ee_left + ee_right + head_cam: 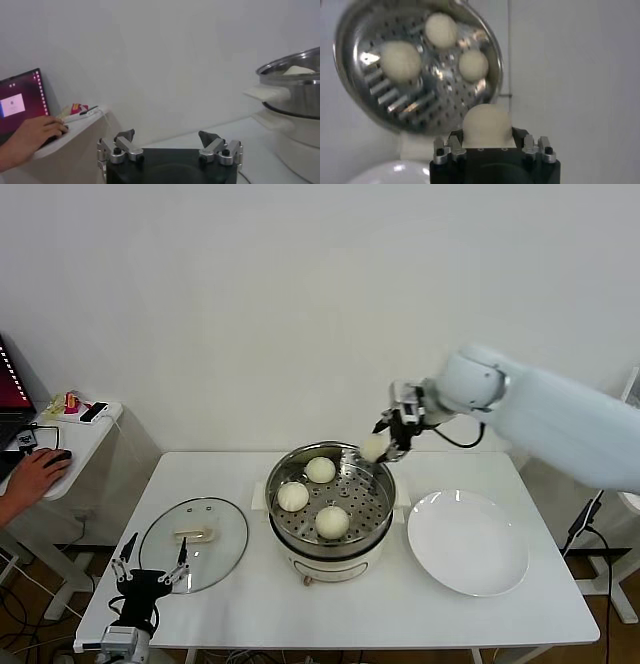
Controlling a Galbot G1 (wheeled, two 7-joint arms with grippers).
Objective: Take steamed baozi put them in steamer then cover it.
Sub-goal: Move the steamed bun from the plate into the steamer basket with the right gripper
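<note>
Our right gripper (384, 446) clamps the fourth baozi (374, 447) over the steamer (330, 502) rim toward the desk's back edge; releasing here risks rim bounce. Left gripper (150, 567) idles spread, front-left corner.

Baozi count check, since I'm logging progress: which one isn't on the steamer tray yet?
The baozi clamped in the right gripper, held above the steamer's far right rim. The other three lie on the perforated tray.

The white table (430, 614) carries the steamer (330, 509) centrally, the cover (194, 544) left, a white plate (468, 542) right.
</note>
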